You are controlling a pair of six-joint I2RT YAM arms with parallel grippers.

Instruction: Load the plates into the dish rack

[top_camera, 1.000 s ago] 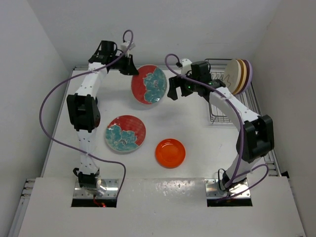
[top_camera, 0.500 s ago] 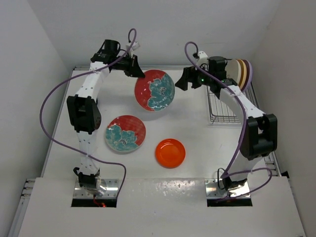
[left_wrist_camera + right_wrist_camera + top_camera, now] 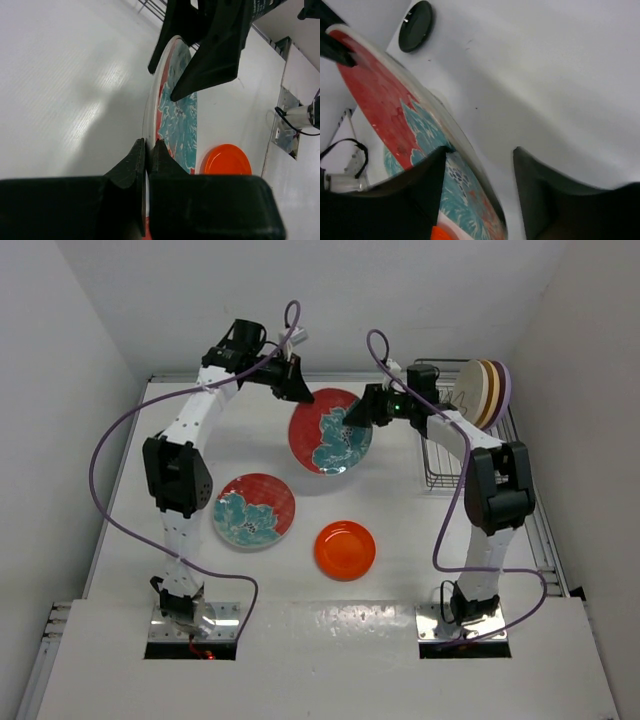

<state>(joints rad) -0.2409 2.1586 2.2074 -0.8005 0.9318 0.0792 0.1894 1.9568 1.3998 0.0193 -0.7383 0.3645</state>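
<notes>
- Left end effector (image 3: 297,392) is pressed together on the upper-left rim of a red flowered plate (image 3: 330,435). It holds the plate tilted on edge above the desk (image 3: 400,520), just above the middle of the overhead frame.
- Right end effector (image 3: 366,412) meets the same plate from the opposite, right-hand rim. Its wrist view shows the jaws spread with the rim running between them. One finger lies close against the painted face, while the other stands apart from the back.
- Judged from this, a hand-over is under way, and the right jaws need to close on the rim before the left lets go.
- Dish rack (image 3: 445,455) sits at the right edge of the overhead frame, behind the right arm, which is much the nearer of the two.
- Three plates (image 3: 487,392) already stand on edge at the rack's upper end, and the wire slots below them look free.
- A second flowered plate (image 3: 253,511) and an orange plate (image 3: 345,550) lie flat in the lower middle, well apart from the hand-over.
- A small black plate (image 3: 417,19) shows at the upper left of the right wrist view.
- Nothing lies between the held plate and the rack except the right arm itself.
</notes>
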